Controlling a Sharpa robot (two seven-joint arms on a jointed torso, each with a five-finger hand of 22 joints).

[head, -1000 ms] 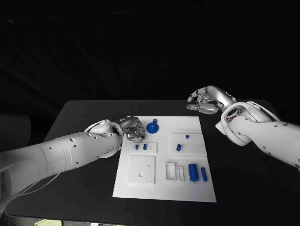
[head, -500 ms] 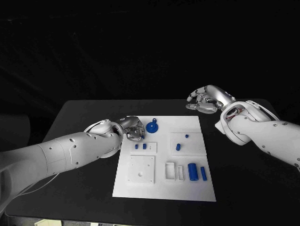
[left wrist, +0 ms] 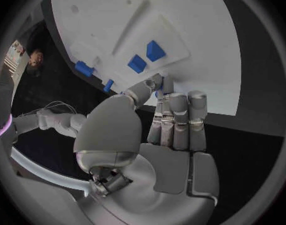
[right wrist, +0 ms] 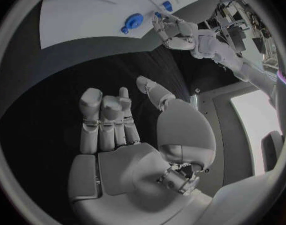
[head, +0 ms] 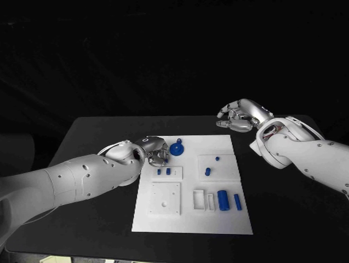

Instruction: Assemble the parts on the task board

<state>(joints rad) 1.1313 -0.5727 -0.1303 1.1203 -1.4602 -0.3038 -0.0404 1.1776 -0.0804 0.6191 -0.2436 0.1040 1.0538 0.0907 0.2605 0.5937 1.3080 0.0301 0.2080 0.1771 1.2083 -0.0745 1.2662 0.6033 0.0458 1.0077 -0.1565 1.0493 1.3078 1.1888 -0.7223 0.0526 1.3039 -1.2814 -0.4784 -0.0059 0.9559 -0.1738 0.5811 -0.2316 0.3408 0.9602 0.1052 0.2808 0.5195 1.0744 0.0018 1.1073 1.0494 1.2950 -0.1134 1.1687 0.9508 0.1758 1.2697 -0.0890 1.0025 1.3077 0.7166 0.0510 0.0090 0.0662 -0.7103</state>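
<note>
Task board [head: 192, 216] on black table [head: 95, 137] (dark room); both hands' fingers [left wrist: 179, 116] curled, only the right empty.

We see a black table [head: 103, 216] under the work, with a dark backdrop [head: 143, 55] behind it

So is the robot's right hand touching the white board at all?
Apart. In the head view the right hand hovers beyond the far right corner of the white board, with black table between them; its wrist view shows the fingers holding nothing.
</note>
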